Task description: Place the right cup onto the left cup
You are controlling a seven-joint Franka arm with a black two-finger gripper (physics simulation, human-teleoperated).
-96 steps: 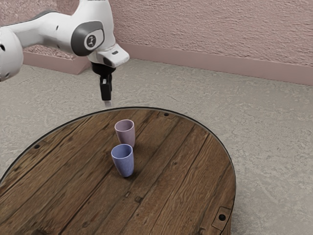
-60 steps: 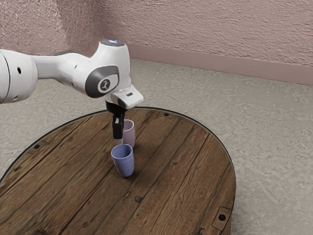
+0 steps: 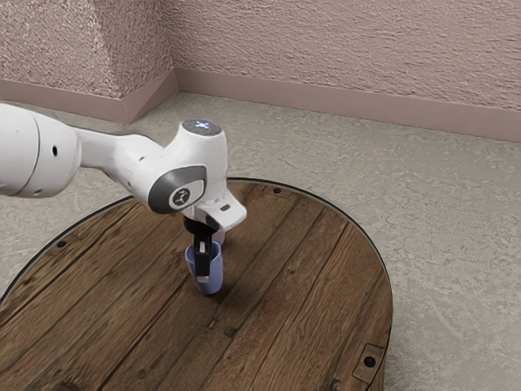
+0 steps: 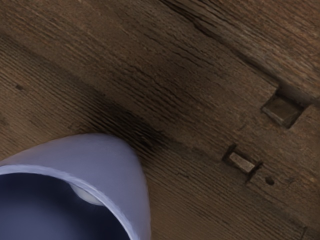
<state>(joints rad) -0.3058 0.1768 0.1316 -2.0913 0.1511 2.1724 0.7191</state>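
In the exterior view the black gripper point(image 3: 203, 275) has its lower end over the near side of the blue cup point(image 3: 216, 274), hiding part of the rim and wall. This cup stands upright on the wooden table. Just behind it, the pink cup point(image 3: 220, 237) is mostly hidden by the hand. The wrist view has the blue cup point(image 4: 112, 162) large at the lower edge, its dark inside visible with a pale patch against the inner wall. How the gripper's jaws stand is unclear.
The round wooden table point(image 3: 301, 285) has bare planks around the cups, with small metal fittings near its edge. A notch point(image 4: 282, 110) and a small slot lie in the planks beyond the blue cup.
The hand has come down and toward the exterior view's right, from beyond the table's far edge, past the pink cup, to the blue cup. Both cups have kept their places.
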